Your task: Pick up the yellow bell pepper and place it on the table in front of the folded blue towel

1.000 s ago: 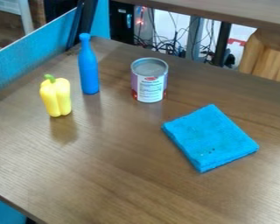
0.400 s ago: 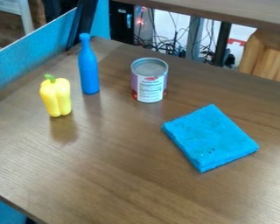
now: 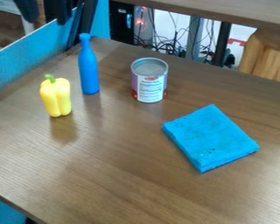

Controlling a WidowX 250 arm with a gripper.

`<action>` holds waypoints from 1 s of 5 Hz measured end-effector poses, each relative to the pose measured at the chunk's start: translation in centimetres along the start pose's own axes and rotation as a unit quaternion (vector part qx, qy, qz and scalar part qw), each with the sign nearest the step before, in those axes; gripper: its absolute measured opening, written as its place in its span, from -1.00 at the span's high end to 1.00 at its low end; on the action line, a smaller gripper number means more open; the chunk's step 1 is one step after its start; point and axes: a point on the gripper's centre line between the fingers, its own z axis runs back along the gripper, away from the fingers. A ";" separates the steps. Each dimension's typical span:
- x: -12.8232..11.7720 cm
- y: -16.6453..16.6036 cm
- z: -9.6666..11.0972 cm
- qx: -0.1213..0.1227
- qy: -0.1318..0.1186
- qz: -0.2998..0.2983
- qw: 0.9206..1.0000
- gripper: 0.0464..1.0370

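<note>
Currently, my end effector (image 3: 46, 21) hangs wide and empty at the frame's upper left, near a smooth blue bottle (image 3: 89, 68) upright in the desk's (image 3: 119, 175) upper-left part, which I judge light, stiff, slightly slippery, best gripped mid-body.
</note>
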 end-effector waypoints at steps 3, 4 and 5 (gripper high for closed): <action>-3.4 0.9 -4.6 0.023 0.054 -0.070 0.996 -0.93; -4.3 0.1 -6.4 0.021 0.057 -0.092 0.994 -0.93; -4.6 -0.2 -7.4 0.021 0.053 -0.103 0.993 -0.93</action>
